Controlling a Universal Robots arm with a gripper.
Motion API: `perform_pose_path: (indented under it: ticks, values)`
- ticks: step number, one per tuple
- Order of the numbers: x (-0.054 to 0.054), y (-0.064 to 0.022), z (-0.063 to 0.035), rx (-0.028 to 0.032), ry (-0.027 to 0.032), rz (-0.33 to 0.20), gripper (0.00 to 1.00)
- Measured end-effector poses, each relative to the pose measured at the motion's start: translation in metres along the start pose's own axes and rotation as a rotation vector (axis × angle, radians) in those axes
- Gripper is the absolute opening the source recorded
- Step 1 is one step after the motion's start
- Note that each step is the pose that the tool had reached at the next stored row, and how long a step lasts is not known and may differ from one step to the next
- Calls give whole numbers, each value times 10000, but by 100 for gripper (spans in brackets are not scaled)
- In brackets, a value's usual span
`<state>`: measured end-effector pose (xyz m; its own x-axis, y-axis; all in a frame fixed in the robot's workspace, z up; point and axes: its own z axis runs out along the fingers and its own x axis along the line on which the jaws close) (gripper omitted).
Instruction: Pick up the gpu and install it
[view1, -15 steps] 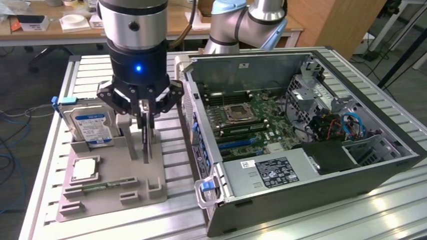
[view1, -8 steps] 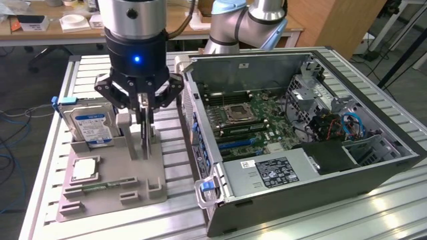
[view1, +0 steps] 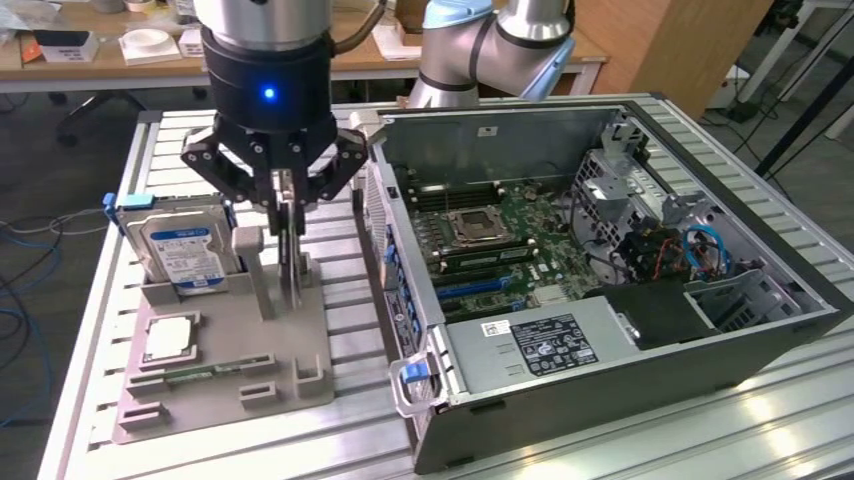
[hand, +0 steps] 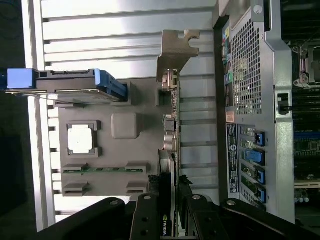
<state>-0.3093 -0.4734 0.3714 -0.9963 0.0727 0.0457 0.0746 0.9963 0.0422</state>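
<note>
One gpu (view1: 291, 262): a thin card standing on its long edge over the grey holder (view1: 234, 330), just beside the open case (view1: 601, 410) and outside it. Gripper (view1: 283, 200): clenched on the card's upper edge, with a finger on each face. Progress: the grasp is made, but whether the card has cleared the holder cannot be told. By my reading, the carry into the case and the seating on the motherboard (view1: 534, 215) are both left. Orientation: faces vertical, long axis level and parallel to the case's near wall. The silver bracket (hand: 175, 47) sits at the end away from the gripper, at the hard drive's (view1: 187, 255) end of the holder, jutting past the holder's edge.
</note>
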Motion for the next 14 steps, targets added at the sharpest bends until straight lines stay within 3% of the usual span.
perform_pose_path:
  ticks: [14]
  values:
    - [17,12,-282,0,0,-4,26]
